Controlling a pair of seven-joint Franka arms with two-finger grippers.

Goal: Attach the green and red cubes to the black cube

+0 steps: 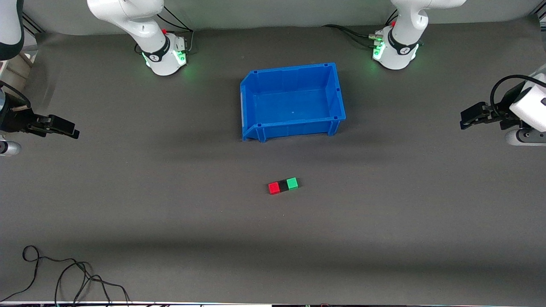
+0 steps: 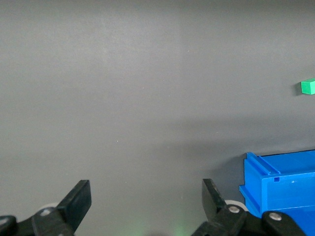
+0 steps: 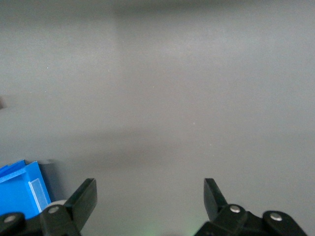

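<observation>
Between the blue bin (image 1: pixel 292 101) and the front camera, the red cube (image 1: pixel 274 188), black cube (image 1: pixel 283 186) and green cube (image 1: pixel 292 183) sit touching in a row on the surface (image 1: pixel 128 204), so I judge it best to keep my left tool (image 1: pixel 466 121) and right tool (image 1: pixel 72 130), both spread apart, parked at their ends.

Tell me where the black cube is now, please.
In the front view, the black cube sits on the table between the red cube and the green cube, touching both, nearer the camera than the blue bin.
</observation>
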